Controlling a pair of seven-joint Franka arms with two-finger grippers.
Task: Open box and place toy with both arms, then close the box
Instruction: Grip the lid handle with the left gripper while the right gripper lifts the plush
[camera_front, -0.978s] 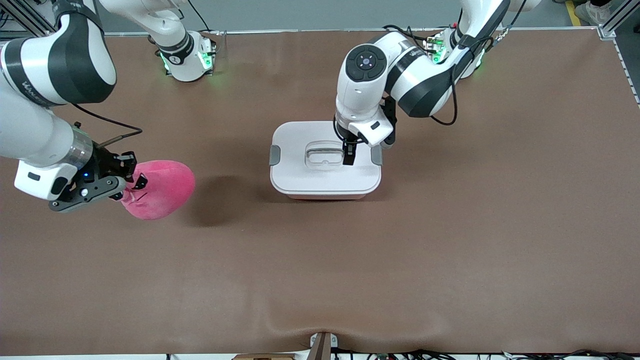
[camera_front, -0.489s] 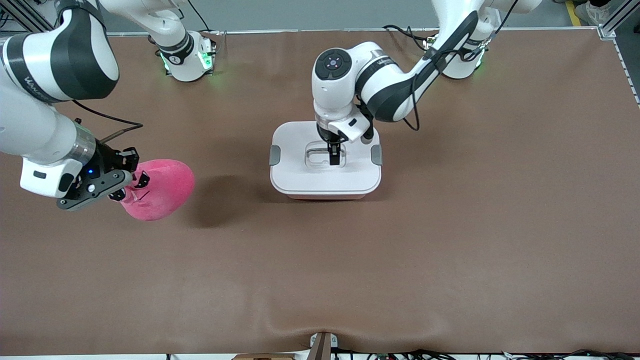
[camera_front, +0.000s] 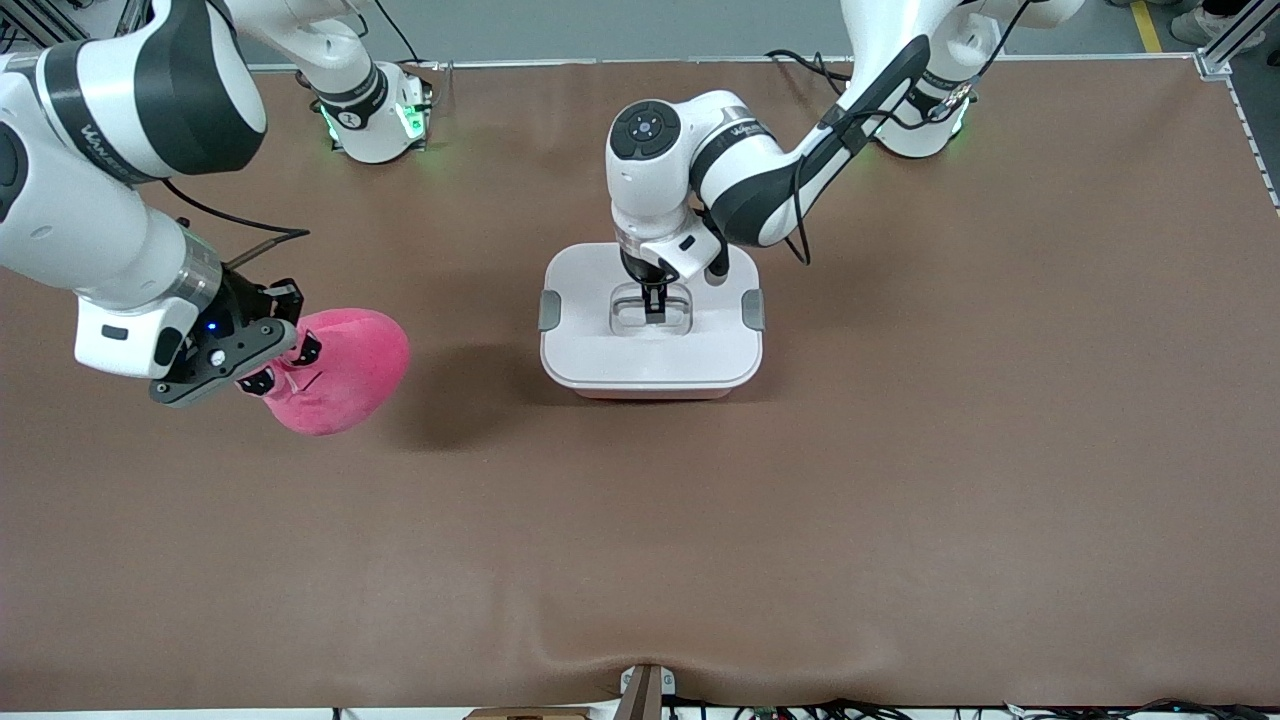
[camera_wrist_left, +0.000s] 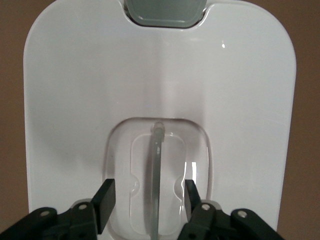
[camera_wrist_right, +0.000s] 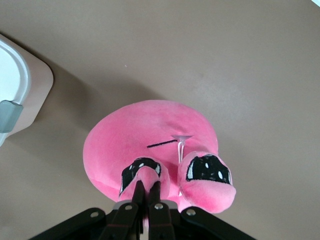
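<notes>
Hot-pink plush toy (camera_front: 340, 385) pinched by right gripper (camera_front: 262, 362); left gripper (camera_front: 654, 303) open astride box (camera_front: 650, 350) handle (camera_wrist_left: 156, 175).

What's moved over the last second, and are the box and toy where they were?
The left gripper moved down over the lid's recessed handle, its fingers now straddling the handle bar, not yet closed. The right gripper, shut on the toy, carried it slightly toward the box. The box has not shifted; its lid is still on.

Left gripper (camera_wrist_left: 147, 200) jaws parted; right gripper (camera_wrist_right: 146, 192) clamped.
</notes>
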